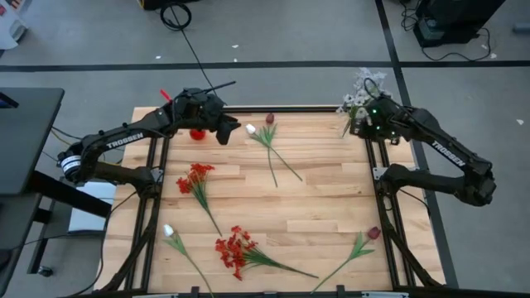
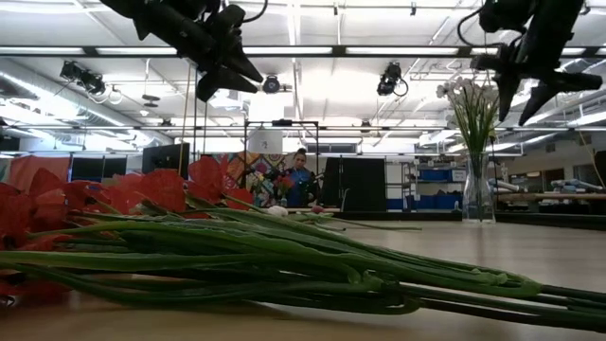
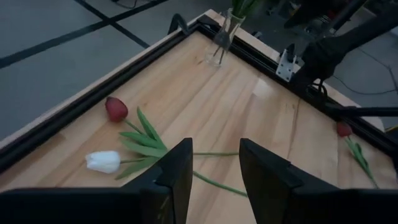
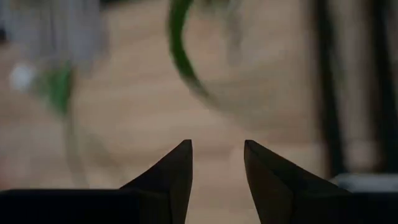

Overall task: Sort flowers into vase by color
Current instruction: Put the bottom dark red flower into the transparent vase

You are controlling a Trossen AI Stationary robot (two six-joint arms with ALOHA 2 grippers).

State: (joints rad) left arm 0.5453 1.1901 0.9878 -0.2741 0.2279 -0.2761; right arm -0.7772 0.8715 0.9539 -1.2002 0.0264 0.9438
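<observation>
The left claw (image 1: 225,132) hangs open and empty above the far left part of the counter (image 1: 331,207), and the white tulip (image 1: 251,130) lies on the wood just beside it, toward the counter's middle, so the left arm is much the nearer one for this flower. The tulip's thin green stem runs away from the bud toward the near side, crossing the stem of the maroon tulip (image 1: 269,119) beside it; a grasp would probably best close across the stem just behind the bud. The right claw (image 1: 358,122) is also open and holds nothing, hovering at the far right corner next to the clear glass vase (image 2: 478,189), which already stands with pale whitish sprigs (image 2: 464,95) in it. Loose on the smooth pale planks lie two red clusters (image 1: 195,177), frilly and bright, another maroon tulip (image 1: 373,233) and a second white bud (image 1: 169,231) near the front edge.
</observation>
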